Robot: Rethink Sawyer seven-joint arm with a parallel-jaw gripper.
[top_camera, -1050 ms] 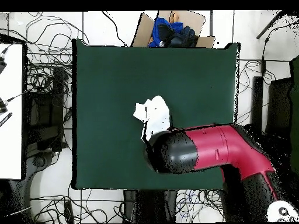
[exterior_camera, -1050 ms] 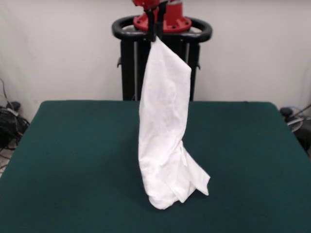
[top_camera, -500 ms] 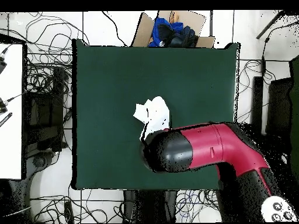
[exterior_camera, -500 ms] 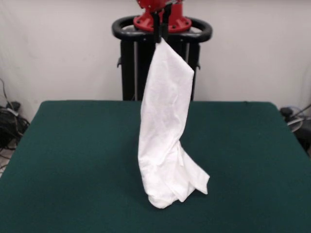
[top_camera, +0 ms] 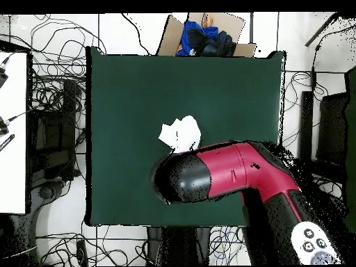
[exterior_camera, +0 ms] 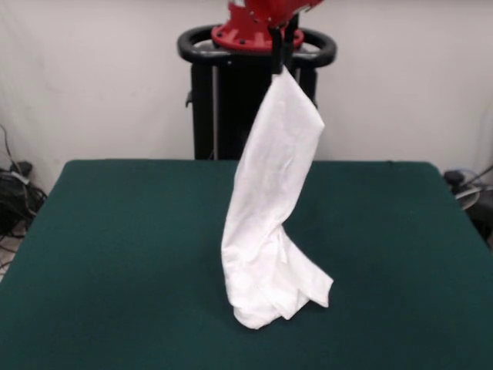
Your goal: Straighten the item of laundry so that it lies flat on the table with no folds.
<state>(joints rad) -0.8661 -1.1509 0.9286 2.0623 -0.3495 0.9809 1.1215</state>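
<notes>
The item of laundry (exterior_camera: 269, 208) is a plain white cloth that hangs in a long column from my gripper (exterior_camera: 280, 58), which is shut on its top corner high above the table (exterior_camera: 115, 254). Its lower end rests bunched on the green top at about the middle front. From above, only a small white patch of the laundry (top_camera: 179, 132) shows beyond the red and black arm (top_camera: 215, 174), which hides the gripper and the rest of the cloth. The cloth leans to the right toward the top in the front view.
An open cardboard box with blue and dark cloth (top_camera: 205, 38) stands just past the table's far edge in the overhead view. Cables lie on the floor around the table. A white surface (top_camera: 12, 132) stands at the left.
The gripper has moved right in the front view, dragging the cloth's top with it so the column now leans. The bunched lower end has stayed in place.
</notes>
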